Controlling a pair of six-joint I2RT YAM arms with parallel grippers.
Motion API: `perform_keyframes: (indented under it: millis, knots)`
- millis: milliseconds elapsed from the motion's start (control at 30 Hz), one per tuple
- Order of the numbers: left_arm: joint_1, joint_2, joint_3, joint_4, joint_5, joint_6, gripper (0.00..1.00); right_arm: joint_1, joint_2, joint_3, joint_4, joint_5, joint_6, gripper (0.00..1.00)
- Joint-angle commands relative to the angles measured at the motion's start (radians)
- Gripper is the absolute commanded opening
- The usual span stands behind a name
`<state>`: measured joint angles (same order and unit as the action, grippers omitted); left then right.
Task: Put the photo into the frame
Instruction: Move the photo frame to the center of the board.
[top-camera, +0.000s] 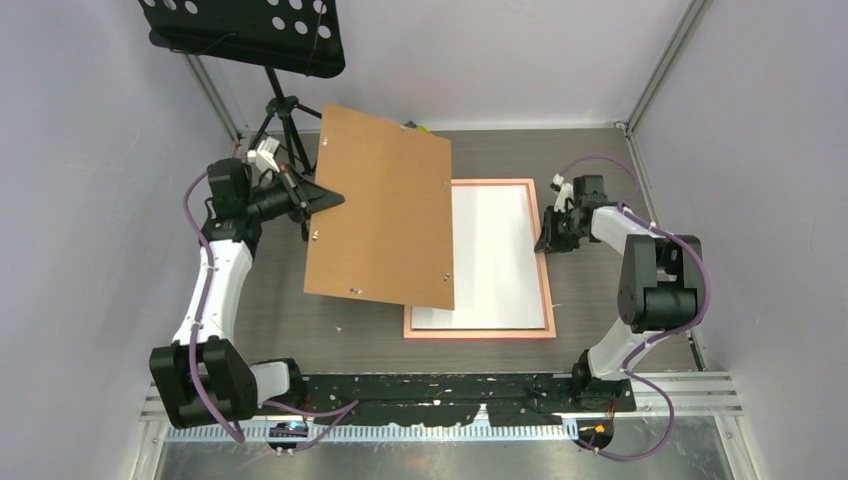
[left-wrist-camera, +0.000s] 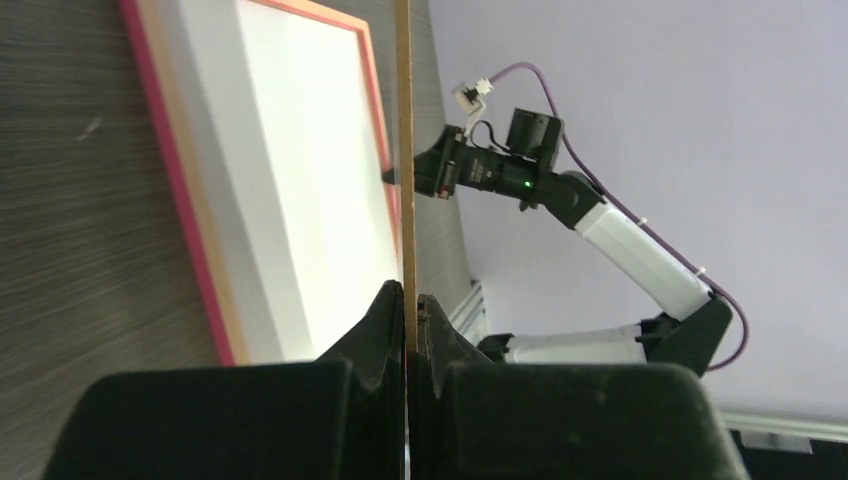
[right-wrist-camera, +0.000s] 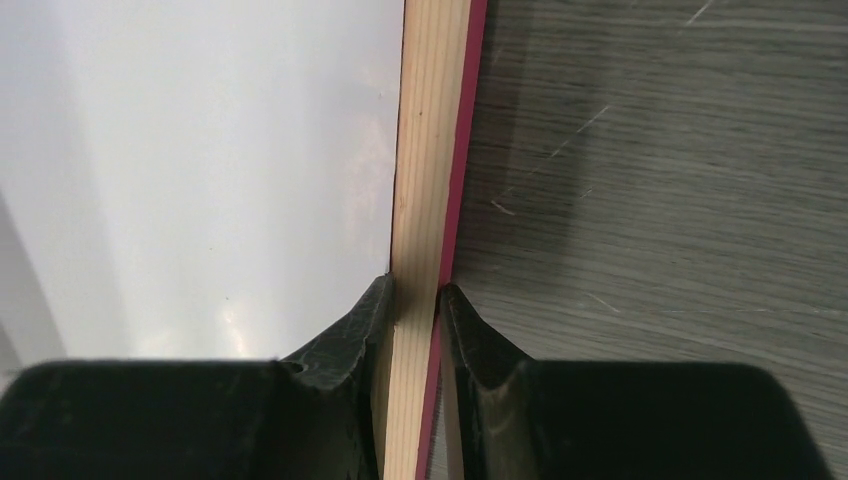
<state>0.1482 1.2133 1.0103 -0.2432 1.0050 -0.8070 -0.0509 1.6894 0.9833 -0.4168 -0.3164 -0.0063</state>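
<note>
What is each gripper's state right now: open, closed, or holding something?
The left gripper is closed on the edge of the brown backing board.
The right gripper is closed on the frame, at its right rail.

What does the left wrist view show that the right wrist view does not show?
Only the left wrist view: the brown board, edge-on, pinched between the left fingers, and the right arm beyond it. Only the right wrist view: the pale wood grain of the frame rail, with the right fingers closed on it, one on each side. Both: the frame with its pink edge, the white surface inside it, and the dark table.
</note>
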Motion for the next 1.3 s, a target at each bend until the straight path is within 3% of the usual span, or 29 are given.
perform_keyframes:
  millis: [0, 167, 300, 933, 1267]
  knots:
    - [-0.072, 0.033, -0.034, 0.336, 0.026, -0.237, 0.0, 0.017, -0.079, -0.006, 0.052, -0.056, 0.049, 0.06]
    - [-0.184, 0.126, -0.111, 0.626, -0.043, -0.412, 0.0, 0.017, -0.098, -0.024, 0.071, -0.09, 0.067, 0.06]
    - [-0.26, 0.205, -0.137, 0.745, -0.113, -0.475, 0.0, 0.017, -0.102, -0.03, 0.078, -0.105, 0.077, 0.06]
    - [-0.432, 0.473, -0.185, 1.029, -0.3, -0.5, 0.0, 0.008, -0.082, -0.072, 0.106, -0.085, 0.09, 0.07]
    - [-0.481, 0.482, -0.222, 1.057, -0.322, -0.512, 0.0, -0.012, -0.078, -0.085, 0.113, -0.087, 0.091, 0.09]
